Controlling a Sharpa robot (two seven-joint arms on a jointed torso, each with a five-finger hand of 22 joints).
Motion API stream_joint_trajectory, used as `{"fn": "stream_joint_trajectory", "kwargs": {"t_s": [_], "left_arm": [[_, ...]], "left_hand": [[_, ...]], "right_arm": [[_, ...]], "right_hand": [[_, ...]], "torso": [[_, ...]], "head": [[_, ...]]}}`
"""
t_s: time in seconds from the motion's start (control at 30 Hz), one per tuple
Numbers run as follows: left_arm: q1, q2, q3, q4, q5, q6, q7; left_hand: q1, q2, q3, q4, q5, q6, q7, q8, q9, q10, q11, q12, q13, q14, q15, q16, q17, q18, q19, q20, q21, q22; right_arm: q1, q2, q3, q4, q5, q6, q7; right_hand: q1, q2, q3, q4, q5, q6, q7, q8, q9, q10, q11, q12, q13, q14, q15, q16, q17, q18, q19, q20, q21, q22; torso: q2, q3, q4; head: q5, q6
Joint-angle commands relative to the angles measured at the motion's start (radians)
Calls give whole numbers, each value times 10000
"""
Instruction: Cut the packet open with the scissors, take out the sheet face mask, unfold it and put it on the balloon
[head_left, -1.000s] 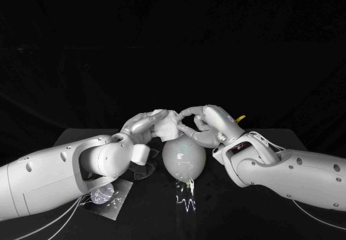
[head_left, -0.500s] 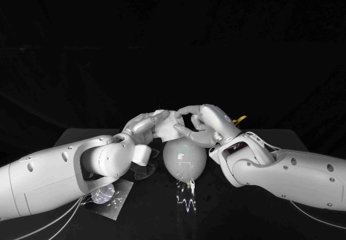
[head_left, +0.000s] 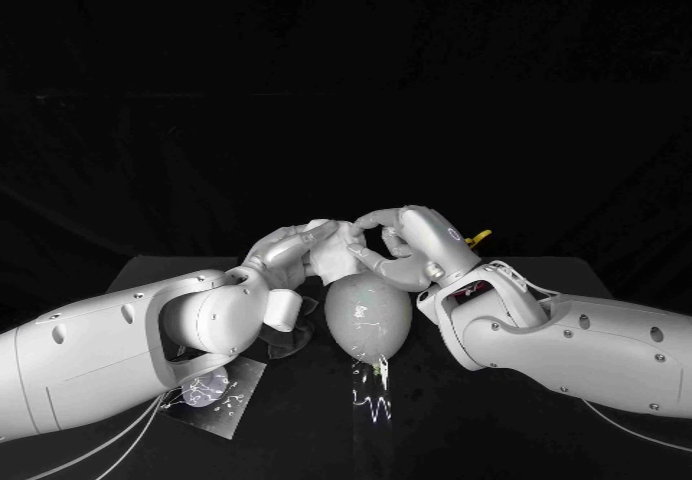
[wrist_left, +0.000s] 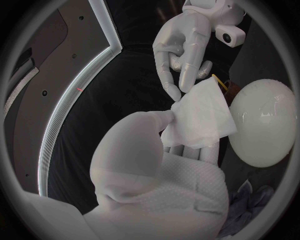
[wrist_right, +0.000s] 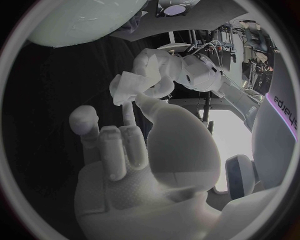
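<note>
Lower left of the head view: a clear packet lying flat on the black table, partly tucked under the left arm. Just left of centre: left hand raised above the table, fingers closed round a folded sheet mask, white and bunched into a small pad. At centre, directly below the mask: pale balloon, egg-shaped, narrow end toward the bottom of the frame; contact between mask and balloon impossible to tell. Just right of centre: right hand, curled inward, thumb and one fingertip meeting on a corner of the mask, other fingers bent and apart. Further right, behind that hand: a small yellow tip, too little visible to identify.
</note>
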Motion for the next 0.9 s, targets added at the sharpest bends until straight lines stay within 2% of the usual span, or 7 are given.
{"fn": "stream_joint_trajectory", "kwargs": {"t_s": [0.03,0.3,0.53,0.57,0.9], "left_arm": [[26,32,27,81,-11,209,160],[26,50,27,84,-10,194,217],[26,58,27,69,-11,133,262],[26,59,27,63,-11,128,265],[26,46,27,23,-49,68,305]], "left_hand": [[-8,83,41,1,40,-75,111,51,1,-60,-21,-20,-4,78,-5,52,19,108,60,1,42,10],[-12,84,50,-23,41,-100,111,99,35,-66,-17,-18,-4,11,9,5,2,97,34,5,5,-12],[-12,83,51,-28,41,-105,112,106,40,-68,-17,-18,-4,3,11,-1,0,96,31,5,0,-15],[-12,83,51,-28,41,-105,112,106,40,-68,-17,-18,-4,3,11,-1,0,96,31,5,0,-15],[-14,85,54,-36,41,-102,108,131,56,-57,-18,-12,-1,-16,13,-16,-5,94,23,7,-12,-22]], "right_arm": [[-14,1,-10,-34,-379,408,-449],[-15,-11,-11,-6,-466,641,-551],[-26,-71,-12,106,-382,741,-468],[-27,-84,-12,128,-360,735,-447],[-35,-235,-13,343,-108,654,-206]], "right_hand": [[99,-1,-39,-30,-2,154,-42,63,-8,833,-96,62,2309,1046,-71,53,2635,95,103,-11,59,40],[132,60,-86,27,-2,477,-175,130,-18,920,-213,214,2430,1046,-170,53,2635,63,240,-60,172,174],[-40,21,-201,180,-1,501,-183,79,-61,920,-227,210,2427,1046,-192,53,2635,63,244,-86,165,180],[-195,-16,-290,309,5,500,-174,41,-90,919,-220,207,2425,1046,-188,53,2635,64,240,-94,153,178],[-507,-47,-489,686,7,507,-161,-85,-188,925,-209,217,2436,1046,-182,53,2635,56,265,-114,149,211]], "torso": [[0,-3,8],[3,1,5],[1,4,3],[-1,2,-1],[2,2,3]], "head": [[0,-1],[-4,-32],[17,-42],[23,-43],[27,-54]]}}
